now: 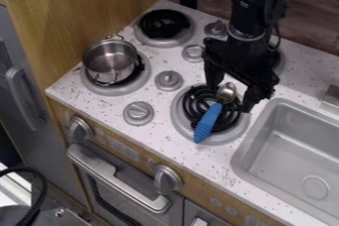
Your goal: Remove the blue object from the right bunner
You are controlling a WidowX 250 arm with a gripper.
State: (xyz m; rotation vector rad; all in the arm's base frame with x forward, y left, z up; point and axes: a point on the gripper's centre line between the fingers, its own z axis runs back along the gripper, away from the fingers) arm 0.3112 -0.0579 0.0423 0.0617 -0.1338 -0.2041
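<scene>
The black gripper [230,96] hangs over the front right burner [181,123], its two fingers spread wide. Between and below them lies a spoon with a blue handle [208,122] and a metal bowl [226,91]. The handle points toward the front edge of the counter and crosses the black coil and the burner's grey rim. The bowl end is toward the back, under the gripper. I see no finger closed on the spoon; how high the fingertips are above it is hard to tell.
A metal pot [110,61] stands on the front left burner. Another burner [164,24] is at the back left, with grey knobs [169,80] among the burners. A grey sink [291,150] lies to the right. A wooden wall [86,17] rises at the left.
</scene>
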